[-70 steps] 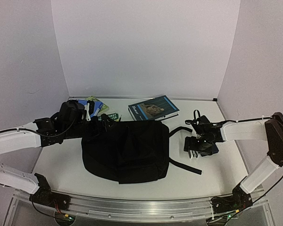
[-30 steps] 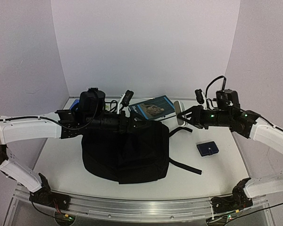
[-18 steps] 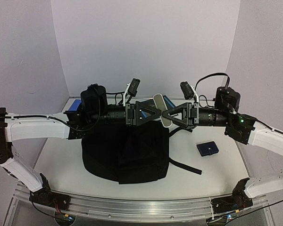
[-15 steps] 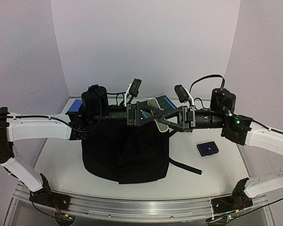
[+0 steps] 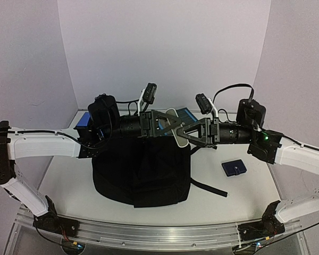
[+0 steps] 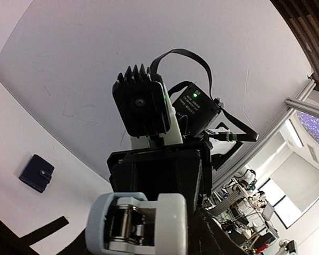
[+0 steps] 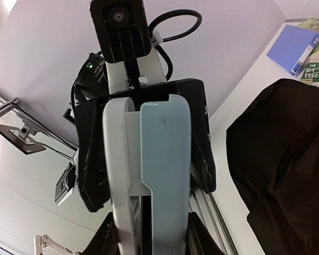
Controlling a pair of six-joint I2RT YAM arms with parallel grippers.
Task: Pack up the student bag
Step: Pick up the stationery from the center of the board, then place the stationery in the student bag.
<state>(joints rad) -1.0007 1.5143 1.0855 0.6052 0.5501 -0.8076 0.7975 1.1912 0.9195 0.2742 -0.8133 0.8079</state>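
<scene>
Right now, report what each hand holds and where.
The right hand grips the pale blue stapler by one end, raised off the table. The left hand is at its other end; whether it has a firm hold there cannot be told.

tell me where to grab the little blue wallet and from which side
Grip the wallet across its narrower span, coming straight down from above. It lies flat and closed on the table, so no edge is raised for a sideways approach. Bare table shows all round it, and the strap of the bag lies apart from it, so fingers should fit on both sides.
</scene>
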